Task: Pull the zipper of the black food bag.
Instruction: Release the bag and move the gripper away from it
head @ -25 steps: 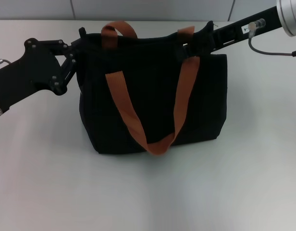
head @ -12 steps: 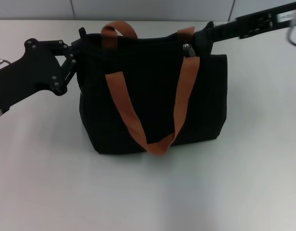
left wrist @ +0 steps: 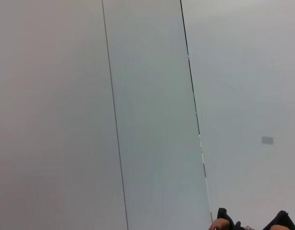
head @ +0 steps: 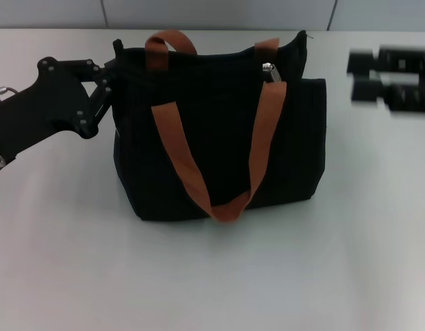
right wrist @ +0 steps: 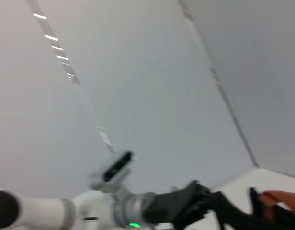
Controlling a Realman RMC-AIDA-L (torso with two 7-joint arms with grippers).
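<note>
- Tabletop [head: 212, 276]: pale grey, bare surface nearest the camera, in front of the black food bag [head: 219, 138].
- Black food bag: upright near the middle of the tabletop, boxy, front face toward the camera.
- Orange-brown front strap [head: 223, 172]: hanging down the bag's front face in a long loop, its lowest bend near the bag's bottom edge.
- Second orange-brown strap [head: 170, 45]: arching above the bag's top edge, toward the bag's left end.
- Zipper [head: 269, 69]: small silver pull tab at the bag's upper edge, toward the bag's right end, just beside the top of the front strap; nothing gripping it.
- Left gripper [head: 109, 72]: at the bag's upper left corner, touching or pinching the fabric there; state of the jaws cannot be told, dark against the dark bag. Only dark tips at the frame edge in the left wrist view.
- Right gripper [head: 361, 76]: blurred, well apart from the bag's right side, level with the bag's top edge; holding nothing, spread or pressed together cannot be told.
- Wall [head: 219, 14]: light panels behind the bag, beyond the tabletop's far edge.
</note>
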